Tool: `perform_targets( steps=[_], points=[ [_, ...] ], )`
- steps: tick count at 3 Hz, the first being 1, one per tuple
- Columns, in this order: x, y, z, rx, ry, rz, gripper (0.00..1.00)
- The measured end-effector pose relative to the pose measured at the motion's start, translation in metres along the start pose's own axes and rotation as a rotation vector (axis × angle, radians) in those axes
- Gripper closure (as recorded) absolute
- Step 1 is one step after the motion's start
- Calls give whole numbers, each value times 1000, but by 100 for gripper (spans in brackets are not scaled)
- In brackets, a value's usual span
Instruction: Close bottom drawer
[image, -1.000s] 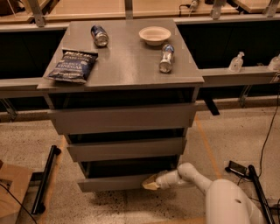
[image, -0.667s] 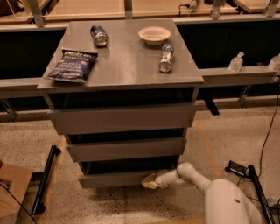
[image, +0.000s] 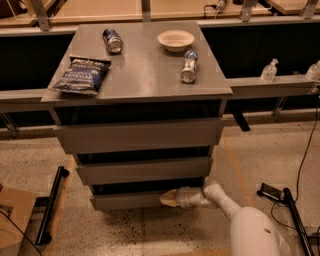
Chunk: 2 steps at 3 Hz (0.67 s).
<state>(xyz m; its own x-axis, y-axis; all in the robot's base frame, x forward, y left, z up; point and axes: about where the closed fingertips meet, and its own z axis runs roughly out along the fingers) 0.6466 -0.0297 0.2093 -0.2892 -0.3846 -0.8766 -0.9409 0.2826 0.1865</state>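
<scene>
On the cabinet top (image: 145, 70) the bag (image: 82, 75) lies front-left, the can (image: 112, 40) behind it, the bowl (image: 175, 40) back-right with the bottle (image: 189, 66) just before it, and down low the gripper (image: 167, 198) sits against the bottom drawer (image: 125, 201), right of its middle.

grey cabinet (image: 145, 70), gripper (image: 168, 198) at bottom drawer (image: 125, 201) front

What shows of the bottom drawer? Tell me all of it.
The bottom drawer is the lowest of three: a flat grey wood-look front with no handle, just above the speckled floor. A dark gap lies between it and the middle drawer. The gripper is against the front's right part. Whether the drawer is fully shut cannot be told.
</scene>
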Motion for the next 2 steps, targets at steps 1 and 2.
perform_targets(
  steps=[1,2],
  points=[
    [-15,-16,-2,79,-71,-58,100],
    [-36,-52,-42,268,-83,-166,100]
  ],
)
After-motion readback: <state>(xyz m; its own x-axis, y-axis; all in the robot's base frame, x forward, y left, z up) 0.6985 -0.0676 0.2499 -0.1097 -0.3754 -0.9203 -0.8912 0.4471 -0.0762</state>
